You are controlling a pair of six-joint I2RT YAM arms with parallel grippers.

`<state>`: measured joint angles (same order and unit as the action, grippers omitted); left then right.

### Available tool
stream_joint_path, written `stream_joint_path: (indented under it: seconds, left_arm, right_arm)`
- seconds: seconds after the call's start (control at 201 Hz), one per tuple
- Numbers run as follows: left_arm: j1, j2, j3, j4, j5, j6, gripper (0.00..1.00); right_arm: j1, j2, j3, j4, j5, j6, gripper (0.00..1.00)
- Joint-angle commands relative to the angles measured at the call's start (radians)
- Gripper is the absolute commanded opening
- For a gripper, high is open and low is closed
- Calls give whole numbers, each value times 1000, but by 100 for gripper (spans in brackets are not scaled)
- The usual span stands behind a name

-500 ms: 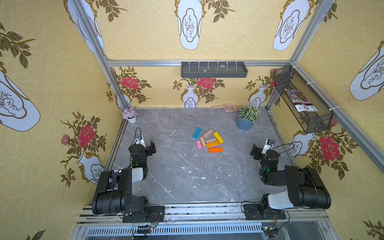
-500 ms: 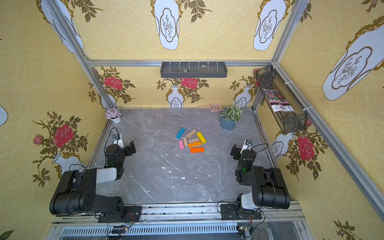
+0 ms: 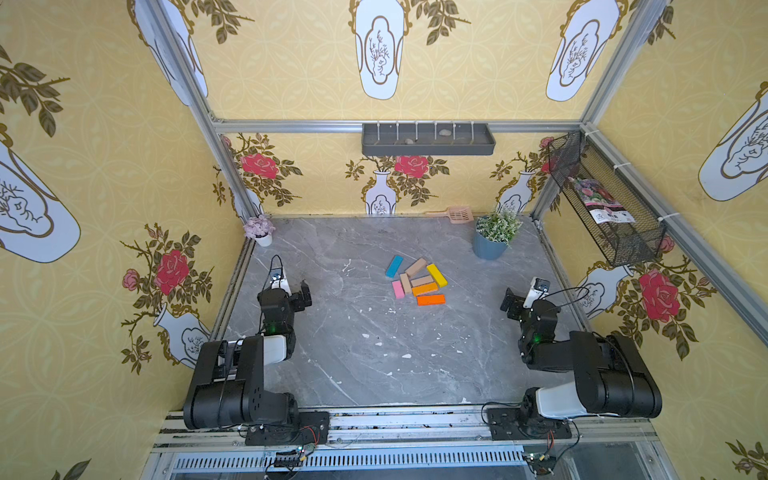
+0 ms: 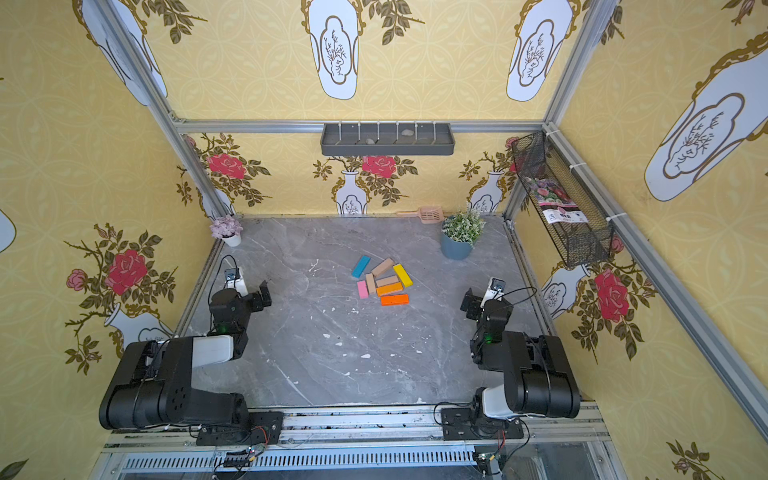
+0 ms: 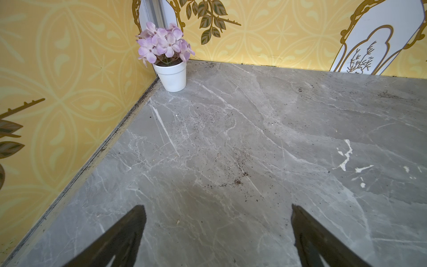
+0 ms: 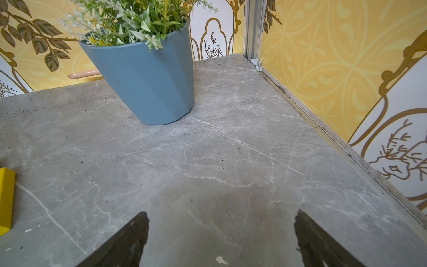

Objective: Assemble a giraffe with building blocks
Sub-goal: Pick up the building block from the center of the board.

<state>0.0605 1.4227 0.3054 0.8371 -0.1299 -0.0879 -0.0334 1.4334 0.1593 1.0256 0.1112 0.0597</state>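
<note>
Both grippers hang empty with jaws spread wide: the left gripper [image 5: 217, 208] over bare marble by the left wall, the right gripper [image 6: 221, 212] by the right wall. The building blocks [image 3: 417, 280] lie in a loose, unassembled cluster on the table [image 3: 353, 353] between the arms, toward the back wall. The right arm looks slightly nearer, as the yellow block [image 6: 5, 198] edges into its wrist view. The nearest orange block [image 3: 431, 299] lies lengthwise from arm to arm.
</note>
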Motion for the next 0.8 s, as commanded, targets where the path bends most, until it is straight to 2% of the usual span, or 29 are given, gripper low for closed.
stream_joint_path:
  seconds: [0.0,0.403,0.513,0.553,0.632,0.682,0.727,0.792]
  left_arm:
    - [1,2,0,14,6,-2,99]
    - [1,0,-4,18,6,0,99]
    - [-2,-37,-2,2,52,24,99]
    - [-10,-98,23,-93,53,33,99]
    - [-39,-233,185,-518,-19,-48,99]
    - [-90,-277,249,-668,-31,-43,99]
    - [-200,-319,250,-679,-95,-4,99]
    - [-368,-380,263,-699,-173,29,99]
  right_arm:
    - [0,1,2,42,-2,9,98]
    - [-2,0,2,41,-8,11,98]
    - [20,-6,-11,67,26,-2,97]
    - [48,-19,-15,67,79,-9,98]
    - [85,-95,-54,90,157,-29,97]
    - [166,-198,-34,-27,255,-81,97]
    - [248,-305,17,-200,293,-142,97]
    - [326,-398,87,-374,285,-175,97]
